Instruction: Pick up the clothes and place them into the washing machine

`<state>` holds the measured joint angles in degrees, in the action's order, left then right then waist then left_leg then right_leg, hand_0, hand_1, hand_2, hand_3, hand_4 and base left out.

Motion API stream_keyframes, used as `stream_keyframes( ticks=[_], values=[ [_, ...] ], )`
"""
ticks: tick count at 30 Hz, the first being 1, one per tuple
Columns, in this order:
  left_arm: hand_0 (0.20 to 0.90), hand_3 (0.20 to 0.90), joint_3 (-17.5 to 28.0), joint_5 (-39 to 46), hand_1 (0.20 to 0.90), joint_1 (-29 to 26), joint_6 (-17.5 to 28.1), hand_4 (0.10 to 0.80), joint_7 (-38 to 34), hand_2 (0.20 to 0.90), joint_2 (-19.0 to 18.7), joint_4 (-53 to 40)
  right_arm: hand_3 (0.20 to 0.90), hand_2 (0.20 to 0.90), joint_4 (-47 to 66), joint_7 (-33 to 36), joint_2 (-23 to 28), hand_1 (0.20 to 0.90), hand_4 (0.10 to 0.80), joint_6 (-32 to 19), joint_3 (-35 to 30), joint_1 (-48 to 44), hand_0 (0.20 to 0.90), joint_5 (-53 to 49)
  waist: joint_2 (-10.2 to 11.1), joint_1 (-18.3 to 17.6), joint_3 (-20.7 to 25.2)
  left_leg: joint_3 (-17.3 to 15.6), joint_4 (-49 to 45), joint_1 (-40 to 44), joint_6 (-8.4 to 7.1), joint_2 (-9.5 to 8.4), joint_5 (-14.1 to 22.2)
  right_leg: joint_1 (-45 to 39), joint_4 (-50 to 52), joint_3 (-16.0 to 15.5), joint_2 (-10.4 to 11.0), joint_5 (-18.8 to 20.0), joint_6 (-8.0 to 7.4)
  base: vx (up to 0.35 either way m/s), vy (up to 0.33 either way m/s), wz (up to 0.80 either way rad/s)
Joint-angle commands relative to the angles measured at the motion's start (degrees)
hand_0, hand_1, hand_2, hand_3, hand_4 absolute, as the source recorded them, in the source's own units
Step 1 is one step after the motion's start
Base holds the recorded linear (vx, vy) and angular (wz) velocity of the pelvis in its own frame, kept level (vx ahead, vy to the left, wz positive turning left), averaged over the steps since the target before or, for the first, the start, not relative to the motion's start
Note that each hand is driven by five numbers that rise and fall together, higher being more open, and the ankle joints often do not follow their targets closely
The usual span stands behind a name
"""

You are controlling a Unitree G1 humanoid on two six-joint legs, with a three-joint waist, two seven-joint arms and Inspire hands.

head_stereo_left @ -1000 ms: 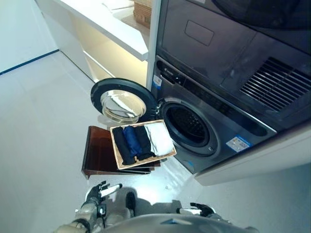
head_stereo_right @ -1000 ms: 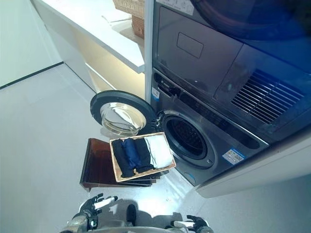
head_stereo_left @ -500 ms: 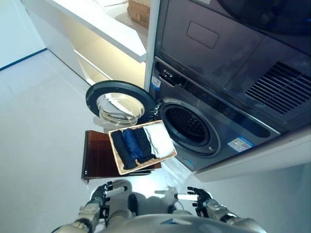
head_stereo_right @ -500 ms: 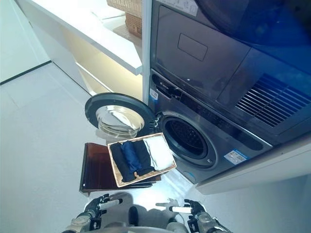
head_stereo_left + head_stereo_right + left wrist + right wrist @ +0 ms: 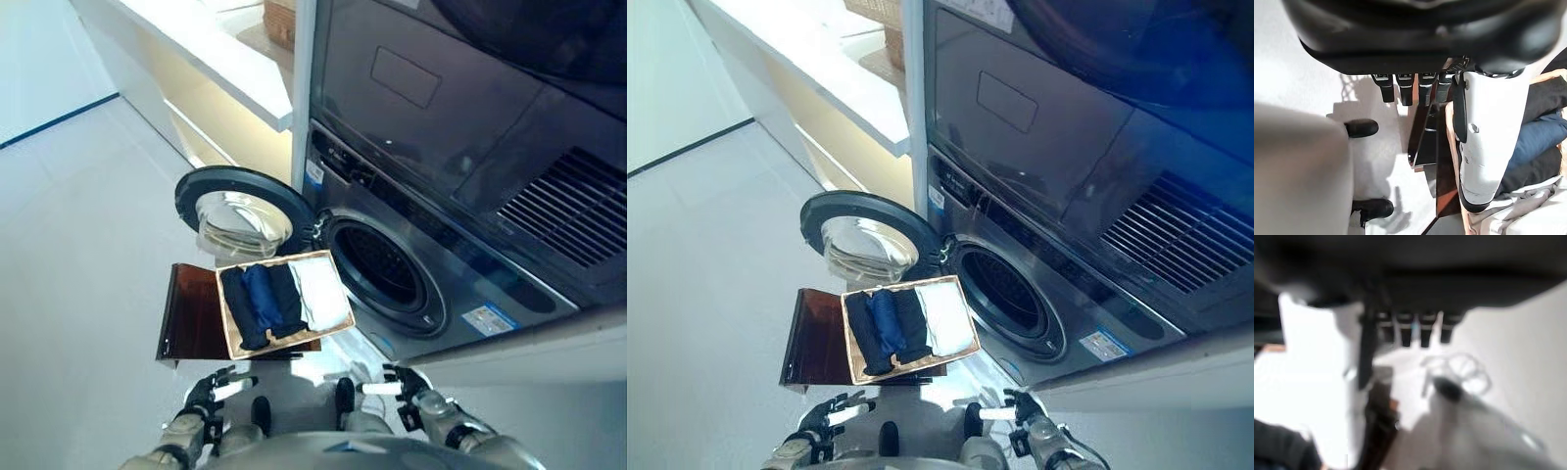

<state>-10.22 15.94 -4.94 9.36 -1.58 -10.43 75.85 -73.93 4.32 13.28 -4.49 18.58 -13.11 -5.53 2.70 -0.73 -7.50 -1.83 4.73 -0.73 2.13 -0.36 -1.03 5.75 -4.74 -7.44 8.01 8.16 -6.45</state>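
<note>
Hanging open-fingered, left hand [image 5: 209,390], right hand [image 5: 409,384], near basket [image 5: 334,275] edge

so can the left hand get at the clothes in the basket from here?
Probably yes. The left hand is open and empty, just short of the basket; the clothes lie uncovered with nothing between.

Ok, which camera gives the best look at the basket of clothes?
The left eye view: the whole basket sits on the dark wooden stand before the open washer, its dark, blue and white clothes all visible. The right eye view matches. The left wrist view shows one edge; the right wrist view is too blurred.
</note>
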Motion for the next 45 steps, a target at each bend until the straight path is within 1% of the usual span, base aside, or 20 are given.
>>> stream_keyframes(
  ticks=[1,3,4,5,6,7,8,9,10,16,23,32,33,37,39,45],
  values=[
    [0.9,0.9,-1.3,2.3,0.9,-4.7,3.1,0.8,-2.6,0.9,-0.8,0.2,0.9,0.9,1.7,3.2,2.3,0.9,0.8,-1.6,1.7,-8.3,0.9,1.7,-0.4,0.7,-3.2,-0.3,-0.2,-3.8,-2.46,-1.29,-0.5,-0.8,2.0,0.5,1.5,-2.5,-2.04,-0.085,-0.026,0.16],
    [0.9,0.9,-2.5,3.6,0.9,-5.6,3.5,0.8,-3.2,0.9,-0.3,-0.8,0.9,0.9,2.8,4.9,3.5,0.9,0.8,-1.5,2.7,-14.3,0.9,2.3,-1.1,1.3,-4.9,0.4,0.0,-5.9,-2.58,-1.16,-1.4,1.6,3.8,0.1,1.4,-2.8,-1.86,-0.08,-0.017,0.16],
    [0.9,0.9,-2.5,3.6,0.9,-5.6,3.5,0.8,-3.2,0.9,-0.3,-0.8,0.9,0.9,2.8,4.9,3.5,0.9,0.8,-1.5,2.7,-14.4,0.9,2.3,-1.1,1.3,-4.9,0.4,0.0,-5.9,-2.58,-1.17,-1.5,1.7,3.8,0.1,1.4,-2.8,-1.85,-0.11,-0.019,0.23],
    [0.9,0.9,-3.4,4.9,0.9,-6.2,3.7,0.8,-3.3,0.9,0.1,-1.3,0.9,0.9,2.8,5.9,3.8,0.9,0.8,-1.4,3.7,-18.9,0.9,2.2,-1.5,1.9,-6.4,1.1,0.1,-7.3,-2.69,-1.06,-2.1,3.2,5.1,-0.3,1.3,-3.1,-1.75,-0.062,-0.012,0.13],
    [0.9,0.9,-3.4,4.9,0.9,-6.3,3.7,0.8,-3.3,0.9,0.1,-1.3,0.9,0.9,2.7,5.9,3.8,0.9,0.8,-1.4,3.7,-18.9,0.9,2.2,-1.5,1.8,-6.4,1.1,0.1,-7.3,-2.69,-1.06,-2.1,3.2,5.2,-0.3,1.3,-3.1,-1.75,-0.103,-0.018,0.31],
    [0.9,0.9,-4.4,6.1,0.9,-6.6,4.0,0.8,-3.5,0.9,0.4,-2.1,0.9,0.9,1.7,7.0,4.4,0.9,0.8,-1.4,4.4,-23.0,0.9,2.1,-2.2,2.5,-7.6,1.9,0.2,-8.6,-2.97,-1.12,-2.8,4.5,6.1,-0.7,1.2,-3.3,-1.56,-0.042,-0.007,0.19],
    [0.9,0.9,-4.4,6.1,0.9,-6.6,4.0,0.8,-3.5,0.9,0.4,-2.1,0.9,0.9,1.7,7.0,4.4,0.9,0.8,-1.4,4.4,-23.1,0.9,2.1,-2.2,2.5,-7.6,1.9,0.1,-8.6,-2.98,-1.12,-2.8,4.5,6.1,-0.7,1.2,-3.3,-1.56,-0.063,-0.01,0.28],
    [0.9,0.9,-4.9,6.8,0.9,-6.7,4.2,0.8,-3.5,0.9,0.6,-2.7,0.9,0.9,1.4,7.4,4.7,0.9,0.8,-1.4,4.5,-25.1,0.9,2.0,-2.6,2.8,-8.1,2.3,0.3,-9.3,-3.28,-1.11,-3.2,5.1,6.4,-0.9,1.0,-3.4,-1.53,-0.045,-0.013,0.27],
    [0.9,0.9,-6.0,7.8,0.9,-6.6,4.3,0.8,-3.4,0.9,0.9,-3.8,0.9,0.9,0.8,8.4,5.1,0.9,0.8,-1.3,4.8,-29.0,0.9,1.6,-3.3,3.5,-8.8,3.1,0.3,-10.6,-3.65,-1.06,-3.8,6.0,6.5,-1.7,1.0,-3.5,-1.5,-0.045,-0.023,0.35],
    [0.9,0.9,-8.2,9.8,0.9,-6.6,4.3,0.8,-3.8,0.9,1.8,-5.1,0.9,0.9,-1.1,10.8,6.6,0.9,0.8,-1.2,4.9,-35.7,0.9,0.5,-4.5,4.7,-10.9,4.8,0.3,-13.7,-4.56,-1.09,-5.0,7.7,6.3,-3.6,1.1,-3.3,-1.41,-0.023,-0.014,0.19],
    [0.9,0.9,-9.2,11.6,0.9,-7.6,4.9,0.8,-4.9,0.9,2.3,-5.5,0.9,0.9,-1.1,13.0,8.0,0.9,0.8,-1.3,5.4,-39.7,0.9,0.3,-5.3,5.0,-13.4,5.3,0.3,-16.5,-5.32,-1.06,-6.0,9.9,6.5,-4.3,1.2,-3.0,-1.38,-0.034,0.004,0.06],
    [0.9,0.9,-9.7,14.6,0.9,-8.6,6.3,0.8,-6.4,0.9,2.4,-8.1,0.9,0.9,-1.9,15.4,9.4,0.9,0.8,-1.3,5.6,-43.3,0.9,0.0,-6.4,4.9,-15.7,5.6,0.3,-18.8,-5.61,-1.2,-6.8,12.9,8.1,-4.0,1.5,-2.9,-1.25,-0.034,0.012,0.01],
    [0.9,0.9,-9.8,15.2,0.9,-8.8,6.6,0.8,-6.8,0.9,2.4,-8.1,0.9,0.9,-3.0,16.4,9.9,0.9,0.8,-1.1,5.7,-44.5,0.9,0.1,-6.8,4.9,-16.1,5.5,0.3,-19.4,-5.8,-1.33,-7.1,13.4,8.2,-4.2,1.7,-2.9,-1.24,-0.021,0.009,0.06],
    [0.9,0.9,-9.7,16.2,0.9,-8.8,6.8,0.8,-7.4,0.9,2.5,-9.1,0.9,0.9,-3.2,17.7,9.7,0.9,0.8,-0.3,5.9,-45.4,0.9,1.2,-7.2,4.8,-16.3,5.2,0.3,-20.0,-5.9,-1.58,-7.3,13.9,8.0,-4.0,1.7,-2.6,-1.3,-0.008,0.005,0.02],
    [0.9,0.9,-9.7,17.1,0.9,-9.1,6.8,0.8,-8.3,0.9,2.7,-8.9,0.9,0.9,-4.4,19.6,9.4,0.9,0.8,0.6,6.0,-45.9,0.9,2.3,-7.5,4.7,-16.7,5.3,0.3,-20.6,-6.02,-1.75,-7.5,14.2,7.8,-4.2,1.9,-2.5,-1.37,-0.005,0.007,0.05],
    [0.9,0.9,-9.9,18.4,0.9,-9.7,7.2,0.8,-9.0,0.9,2.5,-9.7,0.9,0.9,-4.9,20.7,9.3,0.9,0.8,0.9,6.2,-47.7,0.9,1.8,-8.4,4.7,-17.9,5.6,0.3,-22.1,-6.14,-2.3,-8.0,15.5,7.8,-4.3,2.4,-2.3,-1.47,-0.025,0.017,0.07]
  ],
)
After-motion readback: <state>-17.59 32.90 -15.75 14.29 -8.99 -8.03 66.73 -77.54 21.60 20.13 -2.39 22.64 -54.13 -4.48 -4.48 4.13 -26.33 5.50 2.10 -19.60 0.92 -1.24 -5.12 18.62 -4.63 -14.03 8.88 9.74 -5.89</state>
